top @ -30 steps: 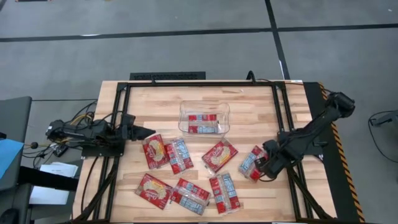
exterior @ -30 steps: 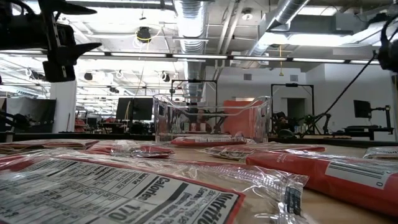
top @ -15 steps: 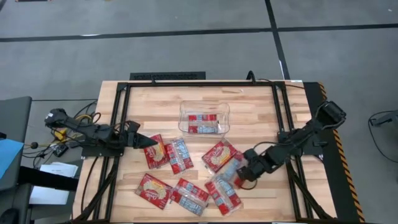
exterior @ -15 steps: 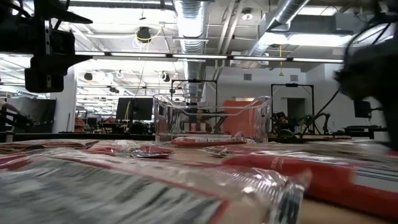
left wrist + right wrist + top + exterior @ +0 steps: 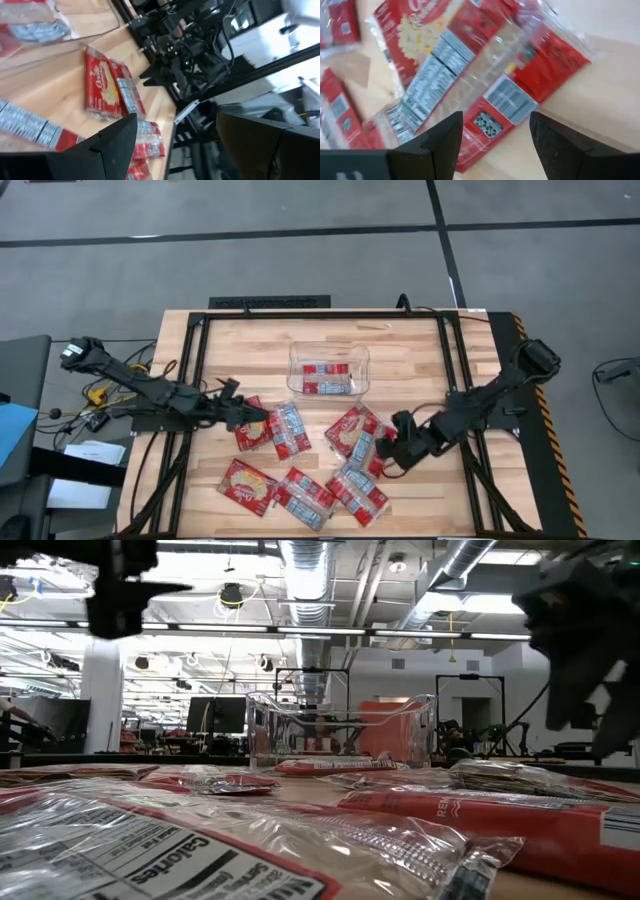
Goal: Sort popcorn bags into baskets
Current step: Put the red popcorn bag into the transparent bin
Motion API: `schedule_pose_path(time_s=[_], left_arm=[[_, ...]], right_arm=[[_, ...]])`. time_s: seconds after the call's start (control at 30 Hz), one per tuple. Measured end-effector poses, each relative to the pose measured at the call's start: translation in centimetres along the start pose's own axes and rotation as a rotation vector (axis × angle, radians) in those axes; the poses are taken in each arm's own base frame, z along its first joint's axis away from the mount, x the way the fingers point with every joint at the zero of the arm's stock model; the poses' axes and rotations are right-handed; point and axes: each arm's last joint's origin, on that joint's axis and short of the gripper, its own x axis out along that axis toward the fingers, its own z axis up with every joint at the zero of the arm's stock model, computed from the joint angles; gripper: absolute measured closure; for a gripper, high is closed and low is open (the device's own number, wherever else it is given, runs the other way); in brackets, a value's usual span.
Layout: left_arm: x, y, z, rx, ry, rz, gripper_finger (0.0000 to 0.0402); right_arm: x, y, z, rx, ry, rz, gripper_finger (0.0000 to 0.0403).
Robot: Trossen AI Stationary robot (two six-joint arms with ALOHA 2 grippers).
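High view
- right gripper (image 5: 392, 448): low over the tabletop (image 5: 420, 350), at the right edge of the loose cluster; the bag beside it (image 5: 374, 448) lies just to its left, apparently touching, long axis slanting from near-left to far-right.
- left gripper (image 5: 250, 414): at the left edge of the cluster, tips over the left bag (image 5: 250, 425), whose long axis runs near to far.
- nearer arm: the right for the right-hand bags, the left for the left pair; a judgement.
- basket (image 5: 329, 348): one clear bin, far of the cluster, between the arms, slightly nearer the left gripper.
- count: one popcorn bag in the basket (image 5: 326, 378), about seven loose on the tabletop, some overlapping, so the loose count is uncertain.

Low view
- basket (image 5: 342, 730): upright at mid-depth, a red bag (image 5: 335, 765) flat on its floor.
- loose bags: several flat in the foreground; number not countable here.

Left wrist view
- left gripper (image 5: 175, 145): fingers spread apart, nothing between them.
- ahead: a red bag (image 5: 106, 90) on the wood, well apart from the fingers.

Right wrist view
- right gripper (image 5: 495, 137): fingers spread, empty, straddling a bag edge.
- bag below (image 5: 520, 85): crinkled wrapper, long axis crossing the gap at a slant.
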Motion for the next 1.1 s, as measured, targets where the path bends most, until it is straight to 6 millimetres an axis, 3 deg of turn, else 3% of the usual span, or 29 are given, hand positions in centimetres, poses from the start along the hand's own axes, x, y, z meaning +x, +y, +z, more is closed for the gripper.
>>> schedule_pose_path(time_s=[0.23,0.53,0.73,1.1], left_arm=[[4.1,-1.9,-1.0,0.099,0.039,0.071,0.0138],[10.0,0.7,-4.4,0.032,0.122,0.112,0.0138],[15.0,0.5,-6.5,0.1,0.182,0.13,0.0138],[22.6,2.3,-7.9,0.073,0.306,0.197,0.0138]], right_arm=[[1.2,-0.8,-1.9,0.091,-0.099,-0.005,0.0148],[2.9,-1.2,-3.5,0.111,-0.101,-0.009,0.0148],[3.1,-1.2,-3.6,0.106,-0.12,0.0,0.0148],[3.3,-1.0,-3.2,0.1,-0.142,0.009,0.0148]])
